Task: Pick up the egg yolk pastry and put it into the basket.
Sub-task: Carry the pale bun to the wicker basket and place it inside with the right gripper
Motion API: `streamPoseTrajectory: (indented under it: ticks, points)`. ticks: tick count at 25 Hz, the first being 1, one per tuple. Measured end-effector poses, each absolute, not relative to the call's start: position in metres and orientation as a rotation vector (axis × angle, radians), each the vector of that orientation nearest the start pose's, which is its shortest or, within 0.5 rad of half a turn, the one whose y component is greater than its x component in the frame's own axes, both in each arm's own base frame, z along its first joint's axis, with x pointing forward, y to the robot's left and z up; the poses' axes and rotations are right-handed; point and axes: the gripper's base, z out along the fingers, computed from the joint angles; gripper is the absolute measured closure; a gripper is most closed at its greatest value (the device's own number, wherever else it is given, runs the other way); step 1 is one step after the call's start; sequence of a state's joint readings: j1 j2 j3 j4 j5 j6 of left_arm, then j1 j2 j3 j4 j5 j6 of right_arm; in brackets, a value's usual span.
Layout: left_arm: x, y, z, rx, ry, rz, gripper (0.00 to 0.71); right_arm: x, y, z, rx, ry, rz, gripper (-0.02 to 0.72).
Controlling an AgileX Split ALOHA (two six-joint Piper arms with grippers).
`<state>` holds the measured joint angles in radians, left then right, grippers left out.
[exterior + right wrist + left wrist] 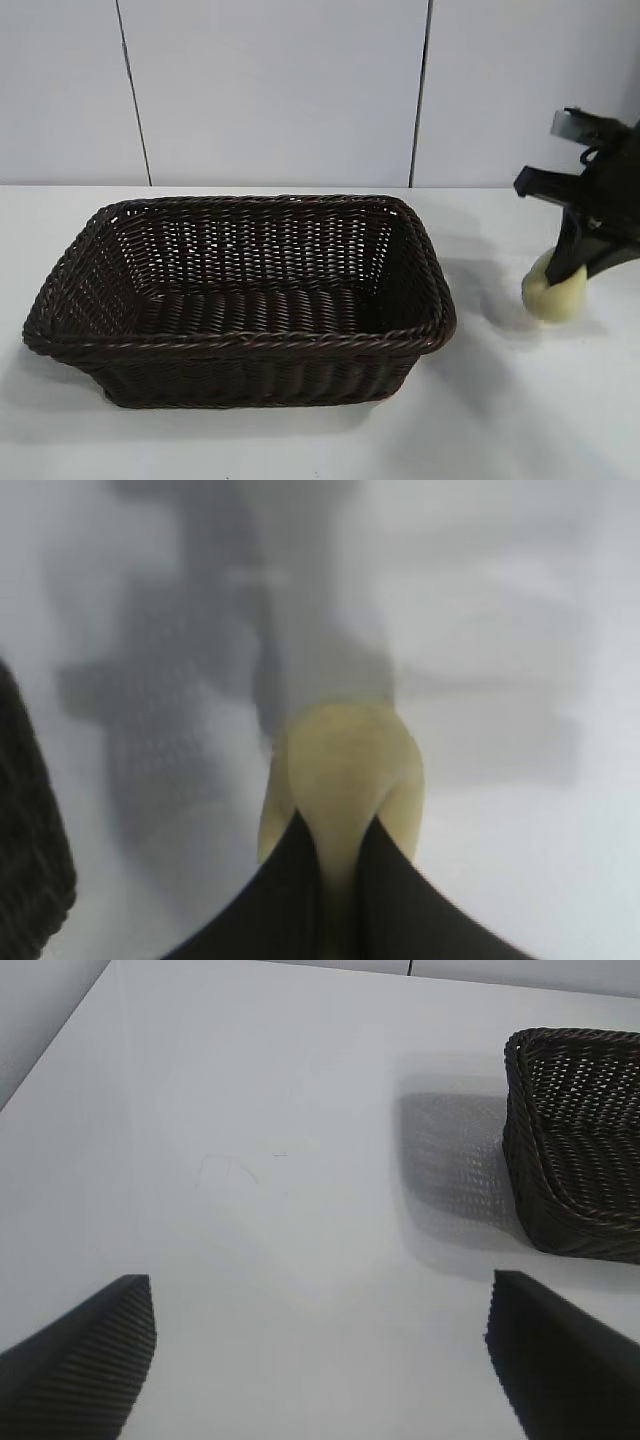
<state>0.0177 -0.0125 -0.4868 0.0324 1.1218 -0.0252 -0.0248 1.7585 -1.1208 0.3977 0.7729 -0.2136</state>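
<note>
Dark wicker fills the near foreground of the exterior view: the basket (pixel 240 300) sits on the white counter (pixel 520 420), open side up, nothing visible inside it. Braided rim intact all round; sloping openwork sides.

Right end effector (pixel 562 280) is at the far right of the exterior view, pointing steeply down, off to the side of the basket and clear of its rim. Its two black fingers (pixel 290 900) are pinched on the egg yolk pastry (pixel 553 290), one finger on each side of the pale yellow puck. In the right wrist view the pastry (pixel 345 780) sits squeezed between the fingertips and bulges out past them. Pastry is gripped on edge rather than lying flat. Whether its lowest edge touches the counter or is just above it cannot be told for certain; a soft shadow lies under and beside it.

Basket corner shows as a dark edge at one side of the right wrist view (pixel 30 860), near the right end effector but apart from it.

Left end effector (pixel 320 1360) is parked over bare counter, fingers spread wide, holding nothing. One end of the basket (pixel 580 1150) lies ahead of it and off to one side, well apart from its fingertips.
</note>
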Motion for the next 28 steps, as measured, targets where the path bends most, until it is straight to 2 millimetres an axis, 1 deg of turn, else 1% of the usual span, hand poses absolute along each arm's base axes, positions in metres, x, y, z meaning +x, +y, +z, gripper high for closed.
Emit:
streamPoseTrajectory:
  ticks: [5,8,11,14,16,19,23,25,28]
  points:
    - [-0.008,0.003,0.269,-0.048,2.105,0.035,0.058,0.32,0.019,0.256,0.059,2.68,0.418,0.671]
    - [-0.008,0.003,0.269,-0.048,2.105,0.035,0.058,0.308,0.019,0.281,0.039,2.609,0.415,0.671]
    - [-0.008,0.003,0.269,-0.048,2.106,0.035,0.058,0.301,0.021,0.293,0.038,2.573,0.431,0.671]
    - [-0.008,0.003,0.269,-0.048,2.106,0.035,0.058,0.299,0.025,0.296,0.064,2.573,0.502,0.671]
    - [-0.008,0.003,0.269,-0.048,2.106,0.035,0.058,0.299,0.032,0.296,0.065,2.566,0.545,0.671]
    - [-0.008,0.003,0.269,-0.048,2.106,0.035,0.058,0.298,0.055,0.299,0.003,2.537,0.597,0.671]
    - [-0.008,0.003,0.269,-0.048,2.106,0.035,0.058,0.292,0.104,0.302,-0.149,2.478,0.671,0.671]
    - [-0.008,0.003,0.269,-0.048,2.106,0.035,0.058,0.287,0.132,0.301,-0.231,2.452,0.71,0.671]
    - [-0.008,0.003,0.269,-0.048,2.106,0.035,0.058,0.279,0.165,0.297,-0.323,2.419,0.749,0.671]
